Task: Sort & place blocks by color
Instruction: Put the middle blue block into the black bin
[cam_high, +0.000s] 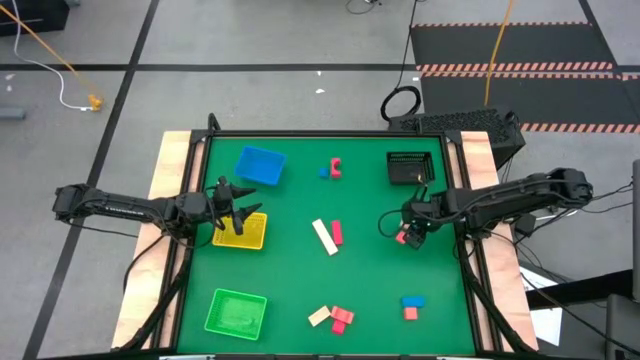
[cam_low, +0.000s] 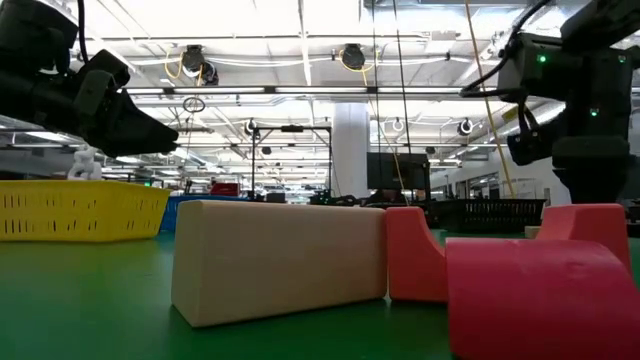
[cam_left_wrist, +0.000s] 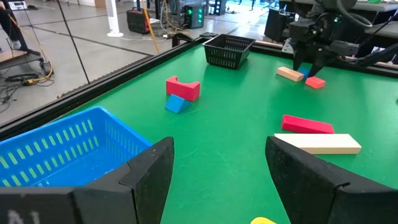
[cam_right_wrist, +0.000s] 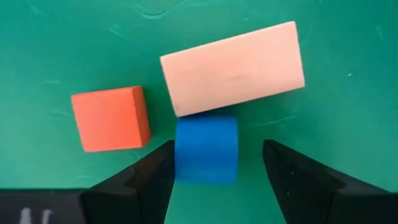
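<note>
In the right wrist view a blue block (cam_right_wrist: 206, 149) lies on the green mat, against a tan bar (cam_right_wrist: 233, 67) and beside a red cube (cam_right_wrist: 111, 118). My right gripper (cam_right_wrist: 217, 149) is open and points down, with one finger on each side of the blue block. A gap shows on one side; I cannot tell whether the other finger touches. From above, this gripper (cam_high: 412, 236) is near the table's right edge. My left gripper (cam_high: 243, 212) hovers open over the yellow tray (cam_high: 240, 236), holding nothing. Its wrist view (cam_left_wrist: 217, 155) looks over a red arch block (cam_left_wrist: 183, 87) and a blue wedge (cam_left_wrist: 177, 104).
A blue tray (cam_high: 261, 166) sits at the far left, a green tray (cam_high: 236, 312) at the near left and a black basket (cam_high: 409, 168) at the far right. A tan bar (cam_high: 324, 236) and a pink bar (cam_high: 337, 232) lie mid-table. More blocks (cam_high: 332, 318) lie near the front edge.
</note>
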